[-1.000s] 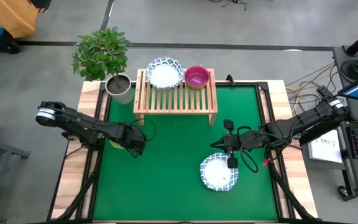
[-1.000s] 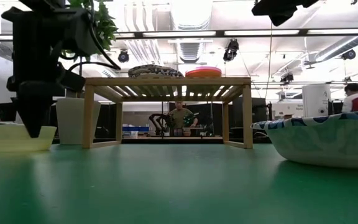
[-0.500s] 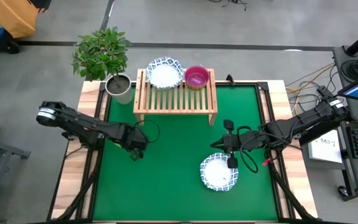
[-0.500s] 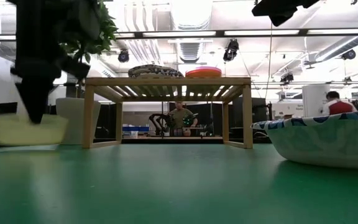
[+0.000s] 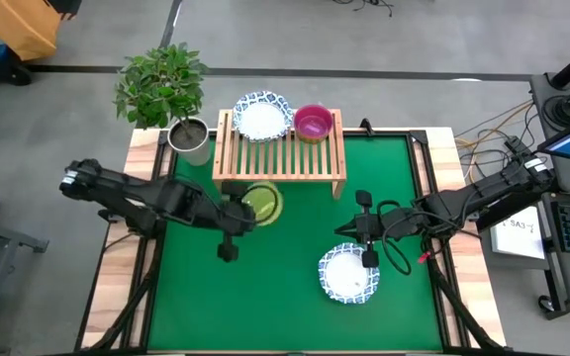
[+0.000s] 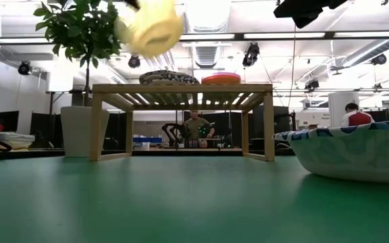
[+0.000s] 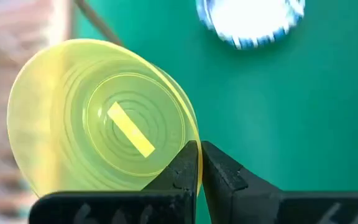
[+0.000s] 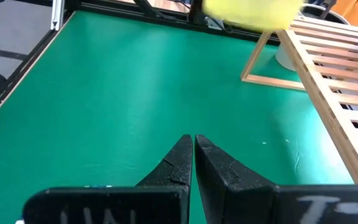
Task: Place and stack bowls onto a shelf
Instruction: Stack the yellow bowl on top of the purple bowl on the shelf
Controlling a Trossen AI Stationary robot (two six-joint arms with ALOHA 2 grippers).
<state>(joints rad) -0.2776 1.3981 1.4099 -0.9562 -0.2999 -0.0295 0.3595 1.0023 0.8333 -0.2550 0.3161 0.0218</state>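
My left gripper (image 5: pixel 247 212) is shut on a translucent yellow bowl (image 5: pixel 262 203), which hangs high above the green mat just in front of the shelf (image 5: pixel 280 148). The low view shows this yellow bowl (image 6: pixel 149 27) above shelf height. On the shelf's slats stand a white bowl with a blue rim (image 5: pixel 262 117) and a purple bowl (image 5: pixel 313 123). Another white, blue-rimmed bowl (image 5: pixel 349 275) rests on its base on the mat at the near right. My right gripper (image 8: pixel 194 146) hovers shut and empty above that bowl. My left gripper pinches the yellow bowl's rim (image 7: pixel 193 144) between its two fingers, one finger on each face of the wall. The fingers come from the table's left side, slanting down. The bowl is lifted clear of the mat and tilted.
A grey pot with a leafy plant (image 5: pixel 191 138) stands at the shelf's left end. Open green mat (image 5: pixel 265 297) lies in front of the shelf. Wooden strips and black rails (image 5: pixel 151 287) border the mat on both sides.
My left gripper has risen from the mat near the table's left edge and swung right toward the shelf, rolling its wrist. The yellow bowl, which stood on the mat, has gone up with it. It is now lifted clear and tilted.
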